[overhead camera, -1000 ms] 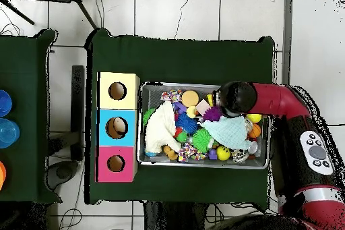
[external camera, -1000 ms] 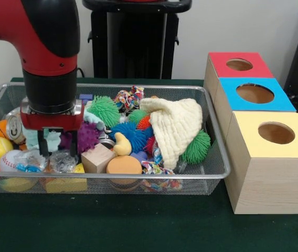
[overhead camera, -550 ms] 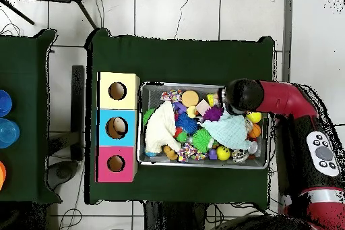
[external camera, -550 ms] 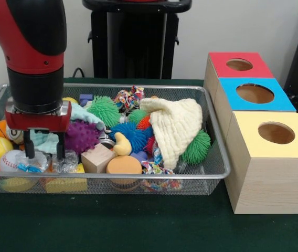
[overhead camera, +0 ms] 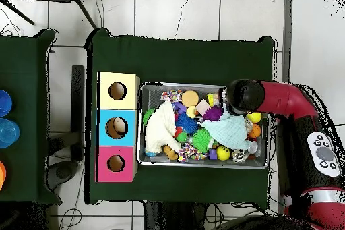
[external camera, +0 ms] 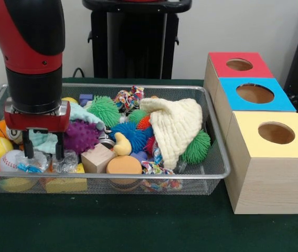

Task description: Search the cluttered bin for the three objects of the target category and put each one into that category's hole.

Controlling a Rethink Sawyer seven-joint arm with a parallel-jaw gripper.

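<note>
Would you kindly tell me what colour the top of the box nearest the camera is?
Yellow: the box top shows best in the front view.

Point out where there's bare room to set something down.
Bare green table in front of the wire bin and before the yellow box. The bin itself is packed edge to edge, and the gripper hangs over its left end by the baseball.
</note>
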